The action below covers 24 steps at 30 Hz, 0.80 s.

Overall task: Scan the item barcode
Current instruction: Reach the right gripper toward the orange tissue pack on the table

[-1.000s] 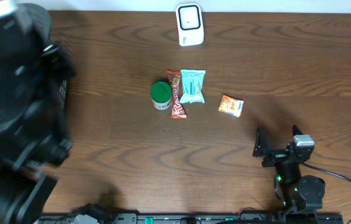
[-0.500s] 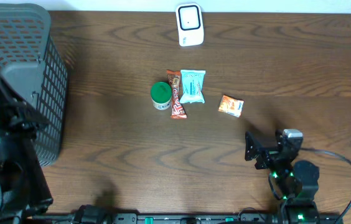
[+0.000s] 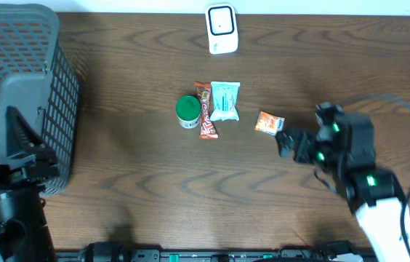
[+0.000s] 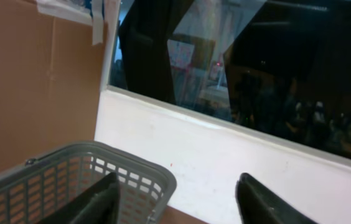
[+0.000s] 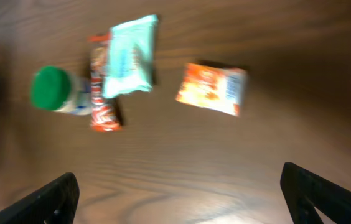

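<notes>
Dark wood-grain table [image 3: 132, 145], pale wall strip along the far edge. White scanner [image 3: 221, 29] stands at far centre. Grey mesh basket [image 3: 16, 73] sits on the left.

Items are mid-table in a loose row. The orange packet [image 3: 270, 124] is small and flat w/ a white-blue end, lying tilted and on its own at the right of the row. Left of it is a tight cluster: pale teal packet [image 3: 225, 100], red bar [image 3: 206, 110] and green-lidded jar [image 3: 187, 110], touching or nearly so. No barcode legible in any view; wrist view is blurred.

Vs 1 s ago: the right arm was low by the front edge and has now swung up toward the row. The left arm was a blur over the basket and is now down in the near-left corner, so the basket mostly shows. Items and scanner haven't shifted.

The right gripper [image 3: 285, 142] is spread wide w/ nothing btwn the fingers. The orange packet [image 5: 213, 89] lies just ahead of its tips, apart from them and roughly centred btwn the two fingers in the wrist view; height above the table is unclear. The left gripper [image 4: 175, 193] is also parted and empty, pointing at the basket rim and wall, well apart from all items.
</notes>
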### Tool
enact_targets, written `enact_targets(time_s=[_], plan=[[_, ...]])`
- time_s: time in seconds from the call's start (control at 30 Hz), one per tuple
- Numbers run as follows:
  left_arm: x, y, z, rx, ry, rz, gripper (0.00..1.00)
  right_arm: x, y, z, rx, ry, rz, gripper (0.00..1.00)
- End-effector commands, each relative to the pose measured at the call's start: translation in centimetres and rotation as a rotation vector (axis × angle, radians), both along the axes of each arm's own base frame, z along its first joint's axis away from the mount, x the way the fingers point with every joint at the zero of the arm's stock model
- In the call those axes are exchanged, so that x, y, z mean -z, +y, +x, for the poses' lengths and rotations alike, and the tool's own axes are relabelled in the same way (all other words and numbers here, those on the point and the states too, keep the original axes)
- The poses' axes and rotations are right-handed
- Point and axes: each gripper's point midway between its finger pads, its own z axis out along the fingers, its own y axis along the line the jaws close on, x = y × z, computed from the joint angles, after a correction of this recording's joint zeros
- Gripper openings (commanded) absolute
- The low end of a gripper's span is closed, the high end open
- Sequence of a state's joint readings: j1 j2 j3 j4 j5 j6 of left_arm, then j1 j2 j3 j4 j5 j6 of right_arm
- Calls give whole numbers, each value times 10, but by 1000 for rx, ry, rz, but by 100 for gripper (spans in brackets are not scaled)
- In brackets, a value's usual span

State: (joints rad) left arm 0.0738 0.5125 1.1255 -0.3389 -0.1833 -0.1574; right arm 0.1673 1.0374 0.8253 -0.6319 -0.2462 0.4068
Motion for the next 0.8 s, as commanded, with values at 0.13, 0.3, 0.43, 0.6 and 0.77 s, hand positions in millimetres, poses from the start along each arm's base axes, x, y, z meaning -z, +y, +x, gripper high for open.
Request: enact_targets(time_s=[0.13, 0.3, 0.43, 0.6, 0.77], plan=[[-12, -13, 1, 97, -78, -56, 79, 17, 46, 13, -138, 139, 84, 99], [-20, -14, -2, 97, -110, -52, 82, 37, 50, 34, -105, 163, 95, 87], [-19, -13, -1, 97, -104, -52, 89, 61, 43, 42, 13, 275, 133, 87], [-17, -13, -1, 93, -99, -53, 98, 85, 33, 54, 77, 414, 101, 84], [-13, -10, 0, 76, -82, -59, 98, 72, 7, 68, 146, 553, -68, 98]])
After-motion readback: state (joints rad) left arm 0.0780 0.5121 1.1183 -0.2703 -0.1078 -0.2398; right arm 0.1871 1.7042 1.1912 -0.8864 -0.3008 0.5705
